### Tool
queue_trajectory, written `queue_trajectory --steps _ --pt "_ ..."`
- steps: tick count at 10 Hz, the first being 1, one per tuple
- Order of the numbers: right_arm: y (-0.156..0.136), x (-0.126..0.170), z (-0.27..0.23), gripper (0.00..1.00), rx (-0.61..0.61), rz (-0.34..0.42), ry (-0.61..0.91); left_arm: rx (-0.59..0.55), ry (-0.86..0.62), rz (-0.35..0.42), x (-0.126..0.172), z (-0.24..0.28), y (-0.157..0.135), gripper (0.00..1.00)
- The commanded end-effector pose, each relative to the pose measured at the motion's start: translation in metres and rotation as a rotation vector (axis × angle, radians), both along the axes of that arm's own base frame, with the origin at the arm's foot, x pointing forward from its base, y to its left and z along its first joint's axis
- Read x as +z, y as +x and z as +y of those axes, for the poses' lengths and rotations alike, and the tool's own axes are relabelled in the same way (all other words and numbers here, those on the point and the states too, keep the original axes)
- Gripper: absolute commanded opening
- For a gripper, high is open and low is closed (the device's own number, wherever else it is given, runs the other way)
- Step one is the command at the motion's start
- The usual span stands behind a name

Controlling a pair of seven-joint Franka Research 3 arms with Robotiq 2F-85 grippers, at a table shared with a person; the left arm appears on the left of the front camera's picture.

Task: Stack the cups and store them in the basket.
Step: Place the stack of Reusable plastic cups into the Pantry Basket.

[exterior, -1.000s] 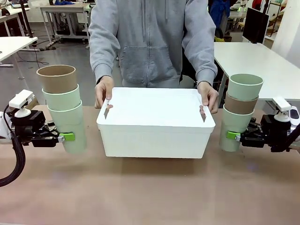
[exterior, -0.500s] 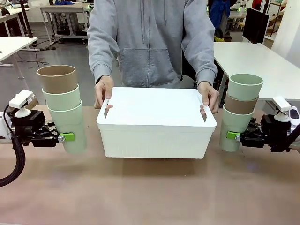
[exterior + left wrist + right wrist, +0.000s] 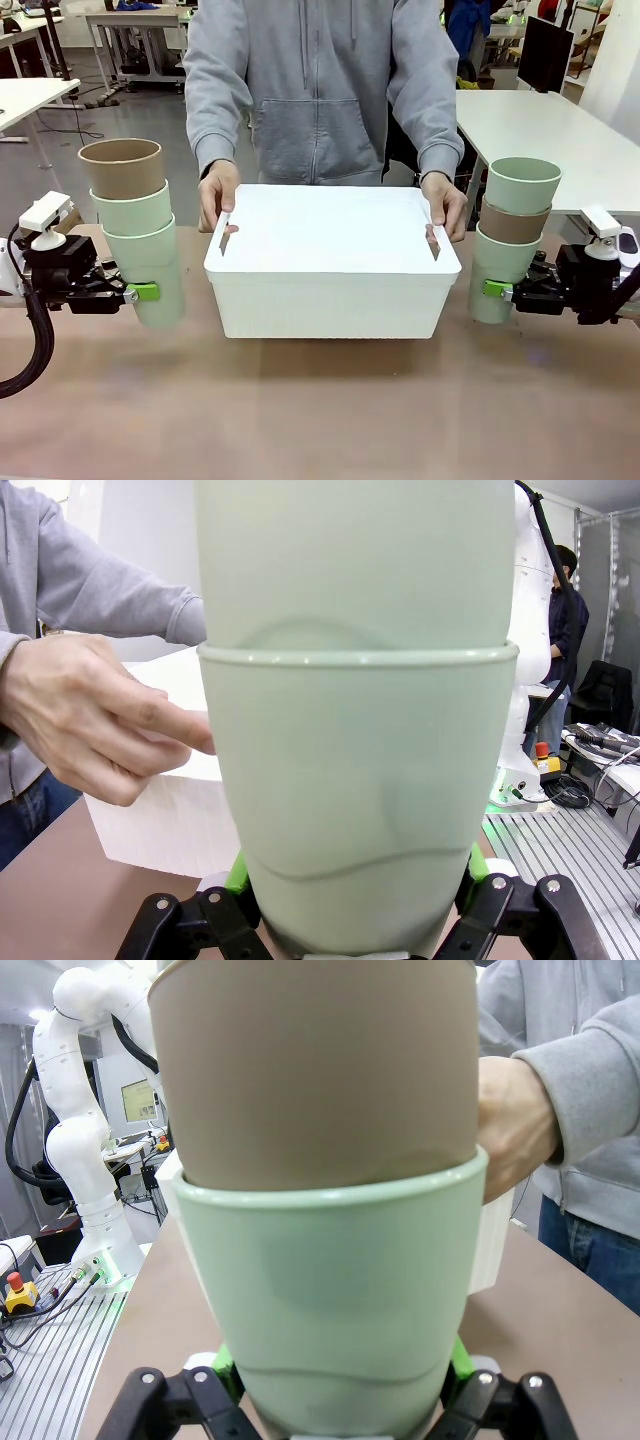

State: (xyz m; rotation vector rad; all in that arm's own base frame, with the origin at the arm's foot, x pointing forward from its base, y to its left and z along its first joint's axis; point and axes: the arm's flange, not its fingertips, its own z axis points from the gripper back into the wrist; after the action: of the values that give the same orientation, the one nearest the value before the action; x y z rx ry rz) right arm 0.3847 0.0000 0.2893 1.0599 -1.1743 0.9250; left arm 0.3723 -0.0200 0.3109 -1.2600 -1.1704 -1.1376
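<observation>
We see the left end effector (image 3: 140, 292) pinching the lowest cup of the left stack (image 3: 135, 215), three tall tapered matte tumblers nested upright: two pale mint green ones below and a tan-brown one (image 3: 122, 168) on top. In the left wrist view its green pads (image 3: 237, 872) press against both sides of that lowest mint cup (image 3: 355, 810), near its base. The right end effector (image 3: 492, 289) likewise clamps the lowest cup of the right stack (image 3: 510, 245), which is mint green at the bottom, tan-brown in the middle (image 3: 513, 223) and mint green on top (image 3: 523, 185). The right wrist view shows its green pads (image 3: 458, 1360) tight on the mint cup (image 3: 330, 1290) with the tan one (image 3: 315, 1070) seated inside. Between the two stacks, at the middle of the brown table (image 3: 320, 410), sits the large white rectangular plastic basket (image 3: 330, 290) with slot handles in its short sides. A person in a grey hooded top stands at the far side, one hand (image 3: 217, 195) at each short end (image 3: 445, 205) of the basket. We cannot tell whether the basket rests on the table or is held just above it. Both stacks stand well apart from the basket, outside it.
</observation>
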Motion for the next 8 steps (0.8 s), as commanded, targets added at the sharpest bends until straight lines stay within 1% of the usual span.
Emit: queue_trajectory --steps 1,8 --pt "0.0008 0.0039 0.0006 0.86 -0.001 -0.015 0.0 -0.003 -0.009 -0.007 0.0033 -0.001 -0.001 0.85" --pt "0.0008 0.0039 0.0006 0.86 -0.001 -0.015 0.0 -0.003 -0.009 -0.007 0.0033 -0.001 -0.001 0.85"
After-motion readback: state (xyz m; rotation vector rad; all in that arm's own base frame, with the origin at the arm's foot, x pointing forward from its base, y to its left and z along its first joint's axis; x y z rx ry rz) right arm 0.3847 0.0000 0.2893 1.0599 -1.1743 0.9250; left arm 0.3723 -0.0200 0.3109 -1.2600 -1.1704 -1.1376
